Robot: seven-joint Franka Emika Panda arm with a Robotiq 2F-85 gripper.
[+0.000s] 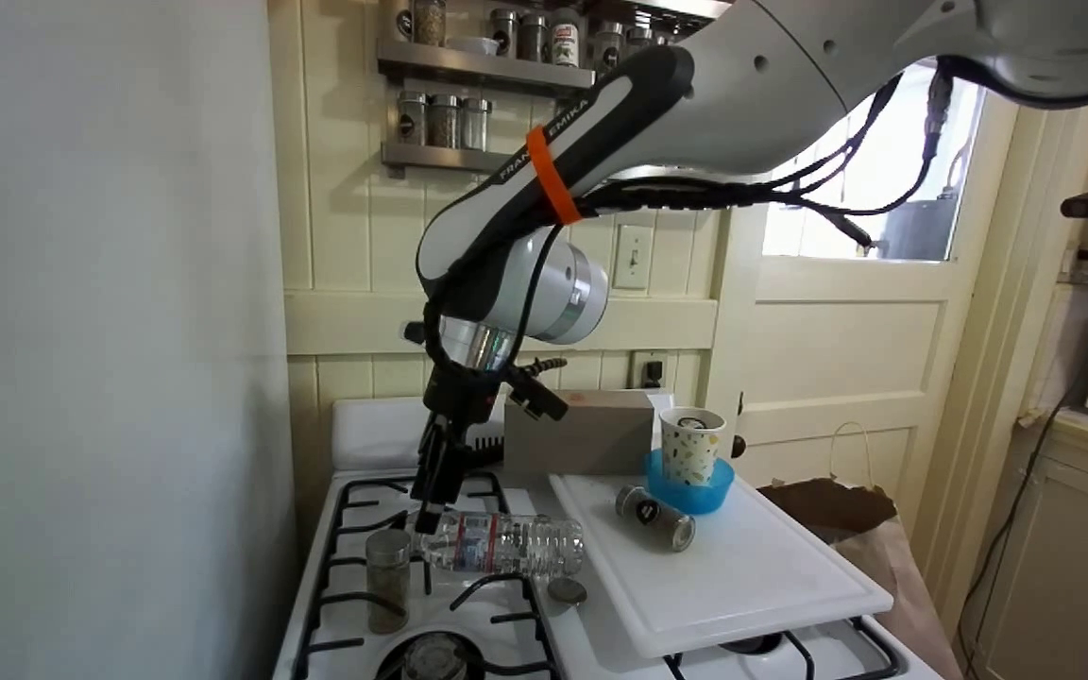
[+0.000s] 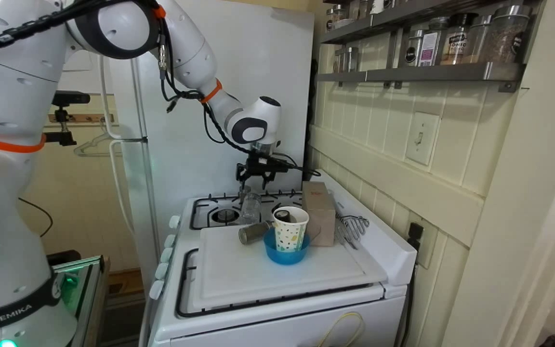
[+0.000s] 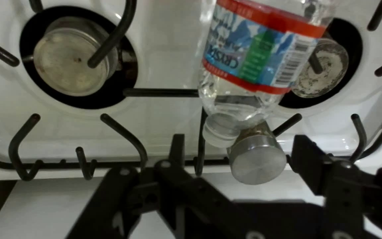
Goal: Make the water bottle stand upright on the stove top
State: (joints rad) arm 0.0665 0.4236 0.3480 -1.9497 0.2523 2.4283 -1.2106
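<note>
The water bottle (image 1: 511,544) lay on its side across the burner grate (image 3: 161,93) nearest the refrigerator-side edge of the stove top (image 3: 167,63), its neck toward that edge and its base near the facing edge of the cutting board (image 1: 723,586). Your gripper (image 3: 239,149) hung over the neck end, its fingers (image 3: 305,162) well apart and, as far as the views showed, nothing clamped between them. Your likeliest trouble was the metal-lidded jar (image 1: 388,586), upright just beside the cap (image 3: 224,129); in the wrist view both showed in the gap between your fingers, and I could not tell whether they touched. A straight descent there risked landing a finger on the jar's lid, or pinching jar and neck together and toppling the jar. The round body could well roll on those narrow bars if one finger met it first, and the plastic, probably thin, might buckle under a hard squeeze. Swinging it upright, you risked catching its base on the board's edge, and the gaps between the bars promised poor footing. The bottle itself looked clear and ribbed, with a narrow neck, a pale cap and a label (image 3: 250,49) whose red bands framed blue mountains, a green patch and a barcode. Whether it held water, you could not judge from these views.
</note>
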